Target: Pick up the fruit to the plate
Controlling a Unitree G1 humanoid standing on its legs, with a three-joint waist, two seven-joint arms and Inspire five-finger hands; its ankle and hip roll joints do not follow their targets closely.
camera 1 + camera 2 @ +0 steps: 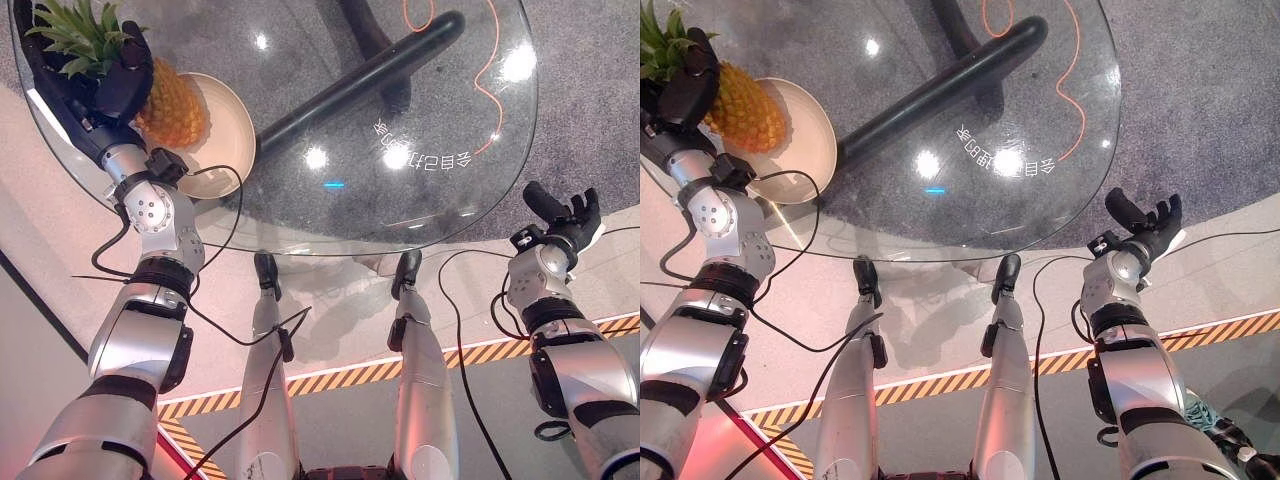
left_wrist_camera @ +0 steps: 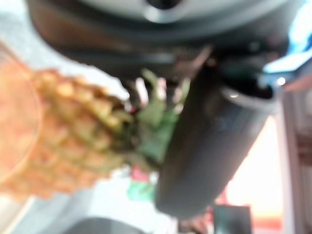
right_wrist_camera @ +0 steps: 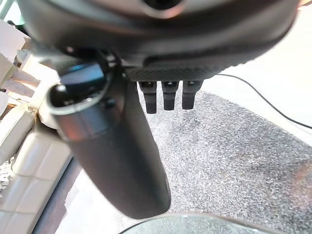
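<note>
A pineapple (image 1: 172, 104) with a green leafy crown (image 1: 78, 36) lies over the cream plate (image 1: 228, 140) at the far left of the round glass table (image 1: 420, 200). My left hand (image 1: 110, 75) is curled round the fruit where the crown meets the body. In the left wrist view the scaly body (image 2: 68, 131) and leaves show right beside my dark thumb (image 2: 204, 146). My right hand (image 1: 1145, 228) hovers past the table's right edge, fingers relaxed and open, holding nothing; its thumb (image 3: 117, 156) and fingers (image 3: 168, 95) show above grey carpet.
A black table base tube (image 1: 360, 75) runs diagonally beneath the glass. An orange line (image 1: 490, 70) curls across the glass top at the far right part of the table. Yellow-black hazard tape (image 1: 400, 368) crosses the floor near me.
</note>
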